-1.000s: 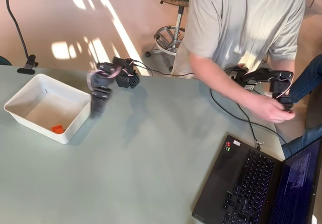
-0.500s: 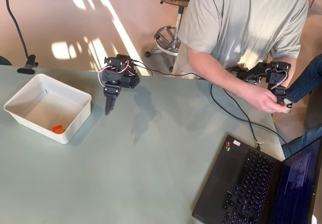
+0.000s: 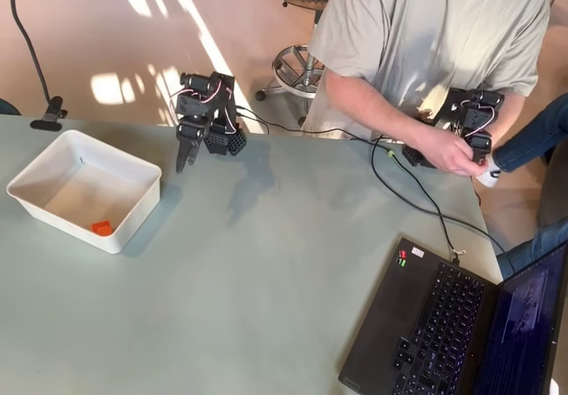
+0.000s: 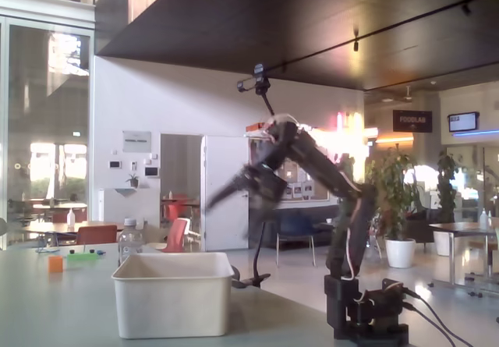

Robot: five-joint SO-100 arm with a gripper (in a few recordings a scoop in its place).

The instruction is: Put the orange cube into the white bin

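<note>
The orange cube [image 3: 102, 228] lies on the floor of the white bin [image 3: 53, 169], close to its near wall. In the fixed view the bin [image 4: 173, 294] stands at the front and its wall hides the cube. My black gripper [image 3: 182, 162] hangs to the right of the bin, near the table's far edge, pointing down. Its fingers are wide apart with nothing between them. Seen from the fixed camera, the gripper [image 4: 214, 199] is blurred and held high above the bin's right side.
The arm's base [image 3: 226, 139] sits at the table's far edge, with cables [image 3: 399, 191] running right. A laptop [image 3: 453, 324] occupies the near right corner. A person sits behind the table. A small orange block [image 4: 54, 263] and a green thing rest far left.
The arm has pulled back from beside the bin's right wall toward its base. The cube has stayed in the bin.
</note>
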